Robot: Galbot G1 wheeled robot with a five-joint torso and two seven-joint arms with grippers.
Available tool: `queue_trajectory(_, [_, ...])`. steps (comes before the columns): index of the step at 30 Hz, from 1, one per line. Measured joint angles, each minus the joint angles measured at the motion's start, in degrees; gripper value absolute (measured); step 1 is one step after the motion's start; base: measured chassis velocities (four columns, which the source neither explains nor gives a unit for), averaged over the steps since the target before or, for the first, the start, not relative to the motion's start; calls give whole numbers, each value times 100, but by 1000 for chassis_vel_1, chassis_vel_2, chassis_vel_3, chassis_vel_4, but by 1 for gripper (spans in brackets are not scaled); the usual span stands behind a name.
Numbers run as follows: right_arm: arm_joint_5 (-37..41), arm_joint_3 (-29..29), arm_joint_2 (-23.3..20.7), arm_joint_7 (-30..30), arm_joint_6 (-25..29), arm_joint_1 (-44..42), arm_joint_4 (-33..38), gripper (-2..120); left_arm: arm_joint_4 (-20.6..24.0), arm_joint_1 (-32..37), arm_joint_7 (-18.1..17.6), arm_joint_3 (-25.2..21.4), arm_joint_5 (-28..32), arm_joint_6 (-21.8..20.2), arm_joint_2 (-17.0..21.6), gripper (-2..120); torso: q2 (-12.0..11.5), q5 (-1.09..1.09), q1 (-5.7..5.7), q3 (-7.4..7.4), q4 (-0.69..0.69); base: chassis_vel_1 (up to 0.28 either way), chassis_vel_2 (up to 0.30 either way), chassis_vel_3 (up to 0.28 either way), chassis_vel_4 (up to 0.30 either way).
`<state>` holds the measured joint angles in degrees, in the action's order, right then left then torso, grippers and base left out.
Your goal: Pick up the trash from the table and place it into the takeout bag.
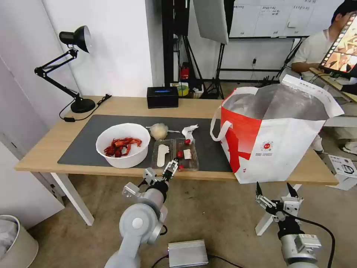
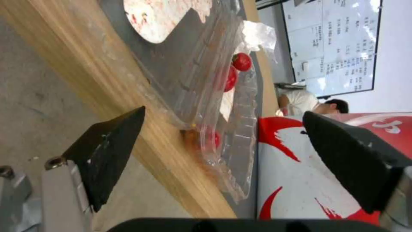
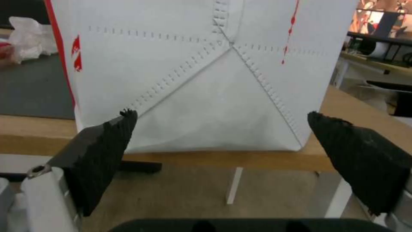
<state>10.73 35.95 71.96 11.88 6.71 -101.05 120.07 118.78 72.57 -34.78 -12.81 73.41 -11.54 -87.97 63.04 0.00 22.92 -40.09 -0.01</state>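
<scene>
**Hovering at the container's near edge, nothing gripped**

Reaching in from the front, the left gripper (image 1: 171, 166) sits at the table's (image 1: 48, 149) near edge, right at the front rim of the clear hinged plastic container (image 1: 174, 153). Left wrist view: fingers (image 2: 107, 145) spread wide, one on either side of the container's corner, holding nothing. Contact with the plastic: cannot tell.

Container lies open on the dark grey mat (image 1: 85, 137), a few red tomatoes (image 1: 180, 154) inside, between the white bowl of crayfish shells (image 1: 123, 144) and the takeout bag (image 1: 275, 137). Knotted clear bag (image 1: 159, 131) and crumpled white tissue (image 1: 189, 131) sit just behind the container, both on the mat.

Takeout bag stands upright on the table's right end, mouth open, foil lining showing.

Right gripper (image 1: 276, 192) hangs just above table height in front of the bag, jaws wide apart, empty. Right wrist view looks straight at the bag's white side panel.
</scene>
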Motion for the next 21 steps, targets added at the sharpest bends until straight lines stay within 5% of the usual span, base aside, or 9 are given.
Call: queue_trajectory(21, [1,3,27,-30,98,-11,-129,100,-99,53,472,12,-427,243,55,100,-2,-1,1,-2,2,0,0,0,0])
